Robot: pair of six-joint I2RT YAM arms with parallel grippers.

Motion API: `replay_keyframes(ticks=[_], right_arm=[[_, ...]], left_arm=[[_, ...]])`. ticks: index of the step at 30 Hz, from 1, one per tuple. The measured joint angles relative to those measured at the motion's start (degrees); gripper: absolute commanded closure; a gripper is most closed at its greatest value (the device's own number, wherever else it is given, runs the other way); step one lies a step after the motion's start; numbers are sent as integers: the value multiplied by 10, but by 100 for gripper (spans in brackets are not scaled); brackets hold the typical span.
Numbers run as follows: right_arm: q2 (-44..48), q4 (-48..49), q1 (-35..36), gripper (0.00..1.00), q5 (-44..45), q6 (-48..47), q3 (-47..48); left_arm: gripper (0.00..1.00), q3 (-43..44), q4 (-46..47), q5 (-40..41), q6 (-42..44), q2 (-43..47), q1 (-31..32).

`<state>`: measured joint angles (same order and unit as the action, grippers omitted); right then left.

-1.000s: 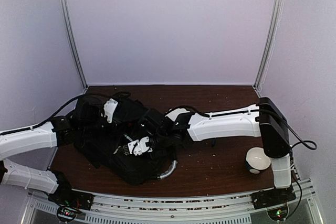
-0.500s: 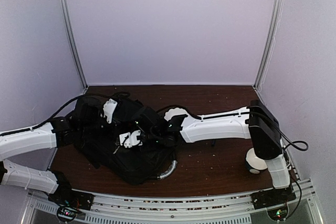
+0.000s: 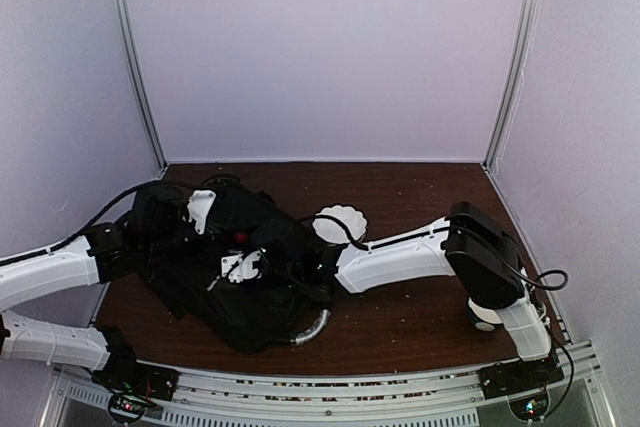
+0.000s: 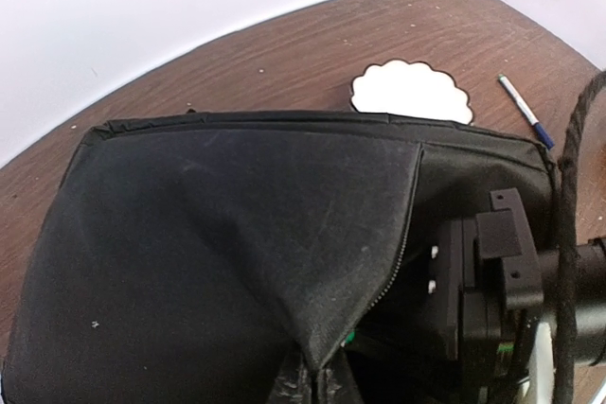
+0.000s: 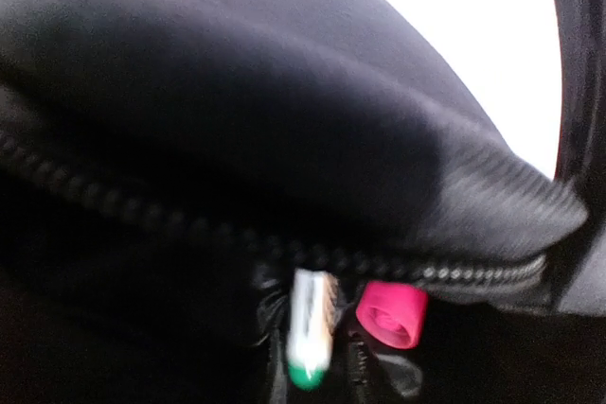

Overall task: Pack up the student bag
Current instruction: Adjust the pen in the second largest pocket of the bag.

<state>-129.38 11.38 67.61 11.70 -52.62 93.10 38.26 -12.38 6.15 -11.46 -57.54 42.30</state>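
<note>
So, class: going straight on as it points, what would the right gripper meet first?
Probably the student bag: the right gripper points into its open zip, with a green-tipped pen and pink cap close ahead; depth is unclear.

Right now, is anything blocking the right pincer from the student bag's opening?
Nothing visible does. The right pincer sits at the mouth of the student bag. Its wrist view shows only the raised zip flap, with a green-tipped marker and a pink cap under its edge.
</note>
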Motion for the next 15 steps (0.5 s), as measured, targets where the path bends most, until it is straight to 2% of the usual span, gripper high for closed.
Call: replay_keyframes(ticks=[4,9,15], right_arm=[[-16,78,8,65,49,-16,-10],[0,126,10,64,59,-11,-54],[73,44,10,61,21,10,-91]], left_arm=[[100,0,-2,13,2,5,-4],[100,0,-11,12,3,6,-2],[100,0,-15,11,7,6,-2]])
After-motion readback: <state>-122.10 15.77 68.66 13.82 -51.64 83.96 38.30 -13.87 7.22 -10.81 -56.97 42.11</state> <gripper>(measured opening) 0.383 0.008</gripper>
